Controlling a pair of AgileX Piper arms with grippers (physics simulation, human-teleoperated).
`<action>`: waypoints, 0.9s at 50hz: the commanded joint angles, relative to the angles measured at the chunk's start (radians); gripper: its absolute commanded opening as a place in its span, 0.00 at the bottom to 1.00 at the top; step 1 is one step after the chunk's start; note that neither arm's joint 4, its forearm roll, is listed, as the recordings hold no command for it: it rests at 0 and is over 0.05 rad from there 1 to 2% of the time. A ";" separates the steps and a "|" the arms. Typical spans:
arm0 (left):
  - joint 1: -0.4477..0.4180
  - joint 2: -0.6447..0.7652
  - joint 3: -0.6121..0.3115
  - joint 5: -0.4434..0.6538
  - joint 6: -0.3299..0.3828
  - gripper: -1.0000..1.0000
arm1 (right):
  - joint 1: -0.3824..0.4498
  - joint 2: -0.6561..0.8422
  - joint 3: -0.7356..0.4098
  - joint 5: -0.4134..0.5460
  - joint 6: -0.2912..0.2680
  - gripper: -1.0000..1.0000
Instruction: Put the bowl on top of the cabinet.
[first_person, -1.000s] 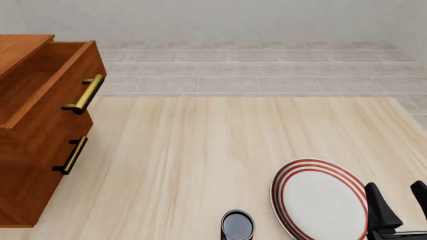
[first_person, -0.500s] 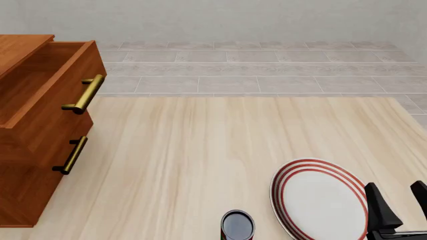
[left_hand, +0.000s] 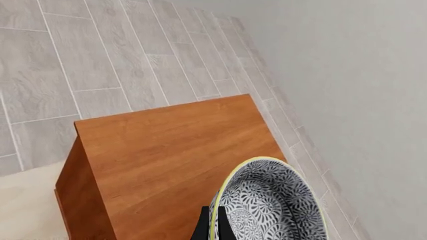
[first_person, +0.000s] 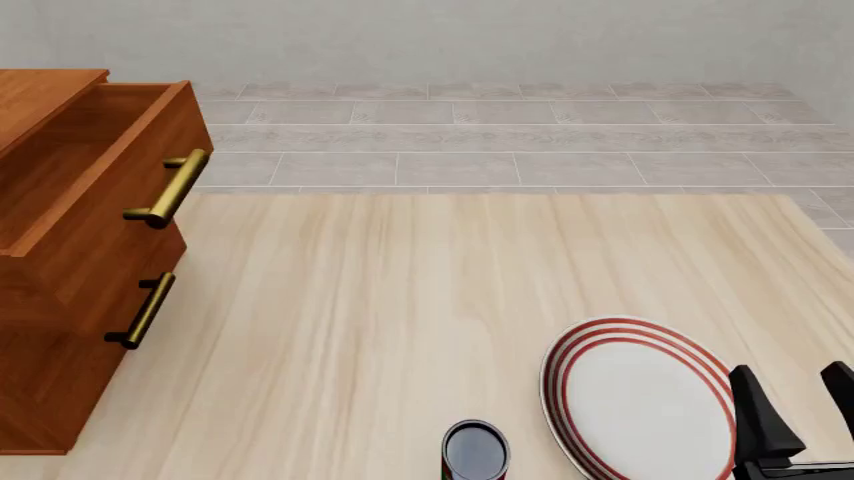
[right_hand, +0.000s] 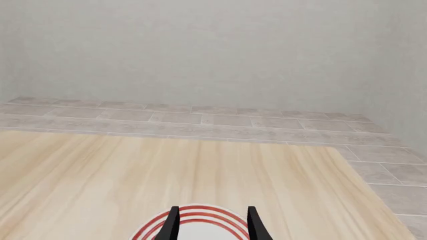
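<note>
In the left wrist view the bowl (left_hand: 273, 205), blue-grey floral with a pale rim, is tilted on its side above the cabinet (left_hand: 167, 150), over its flat top. My left gripper (left_hand: 213, 227) is shut on the bowl's rim. Neither the bowl nor the left gripper shows in the front view. There the reddish-brown cabinet (first_person: 67, 300) stands at the table's left with its top drawer pulled out. My right gripper (first_person: 801, 405) stands open at the near right, beside the plate, and its fingers (right_hand: 172, 222) hold nothing.
A white red-ringed plate (first_person: 641, 400) lies at the near right of the table, also seen as the plate (right_hand: 200, 212) in the right wrist view. A small dark cup (first_person: 475, 452) stands at the front edge. Brass handles (first_person: 171, 188) stick out from the drawer fronts.
</note>
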 joint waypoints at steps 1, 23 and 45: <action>-0.002 0.000 0.012 -0.017 0.000 0.00 | 0.000 0.000 0.000 0.001 0.000 1.00; -0.004 0.001 0.037 -0.039 -0.020 0.00 | 0.001 0.000 0.000 0.001 -0.004 1.00; 0.000 -0.001 0.078 -0.069 -0.031 0.00 | 0.003 0.000 0.000 0.002 -0.008 1.00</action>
